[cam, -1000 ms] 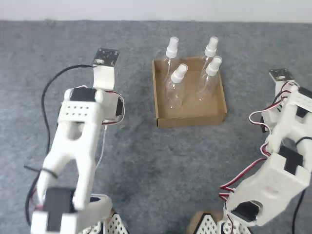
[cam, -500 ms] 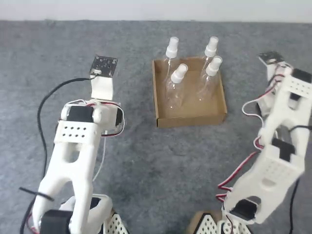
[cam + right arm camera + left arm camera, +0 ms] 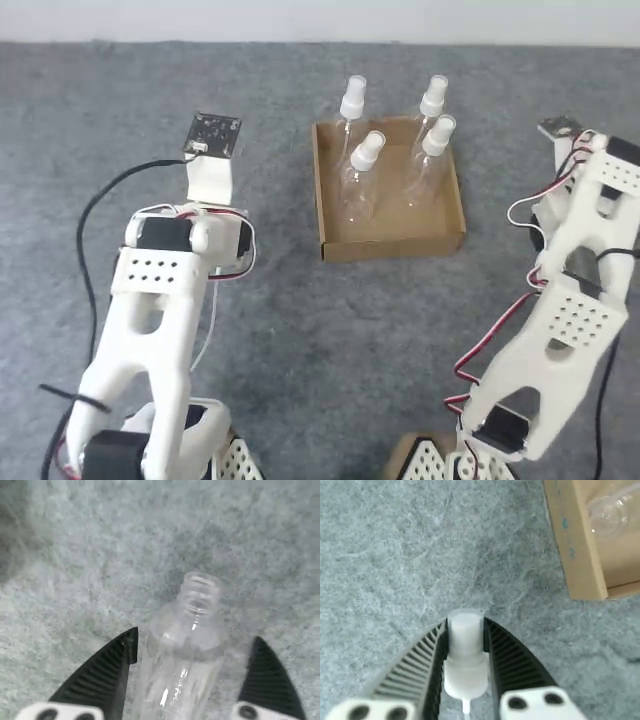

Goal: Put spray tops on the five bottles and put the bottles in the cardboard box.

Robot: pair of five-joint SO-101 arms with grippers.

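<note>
Four capped bottles (image 3: 362,170) stand in cardboard box (image 3: 392,243), 12 o'clock on surface (image 3: 300,320). Step in hand, by judgement: capping last one. At 9 o'clock of box, left pincer (image 3: 465,626) clamped on spray top (image 3: 465,652). At 3 o'clock of box, right pincer (image 3: 195,636) spread wide astride uncapped fifth bottle (image 3: 182,660), jaws apart from glass. Next move likely needs: close on bottle, steady neck, bring top over open mouth, seat it.

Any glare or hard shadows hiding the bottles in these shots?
High view: soft, even light; the capped bottles in the cardboard box show faint glints. Right wrist view: white streaks of glare on the uncapped bottle, neck visible. Left wrist view: spray top evenly lit.
</note>
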